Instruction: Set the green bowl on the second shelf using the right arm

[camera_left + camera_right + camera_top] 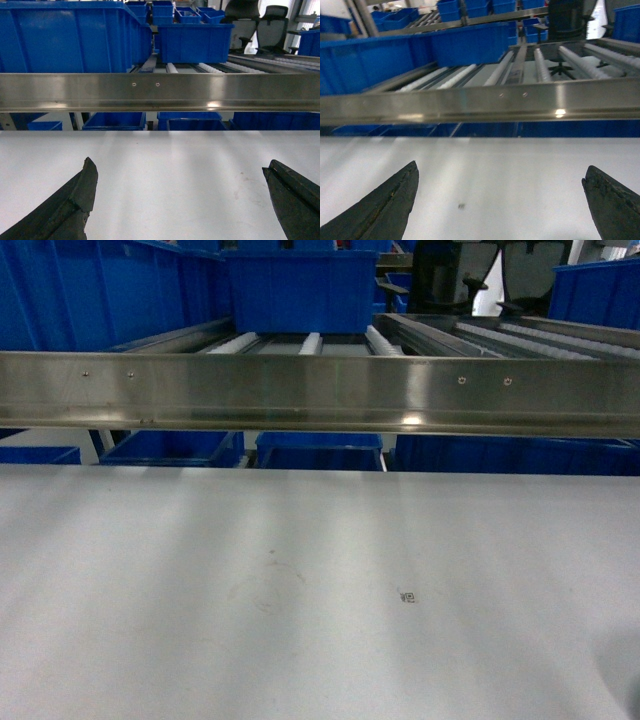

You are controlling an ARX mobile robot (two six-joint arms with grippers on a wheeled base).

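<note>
Our right gripper (500, 200) holds its jaws wide apart over the bare white table (300, 590), gripping nothing; the left gripper (180, 200) likewise. Beyond runs the steel rail (320, 390) fronting a roller shelf with blue bins (300, 290). We see the edge of the green bowl at the head view's bottom right corner.

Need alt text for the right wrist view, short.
The right tool hangs open and empty over a bare white table. Beyond it a steel rail fronts a roller shelf with blue bins.
</note>
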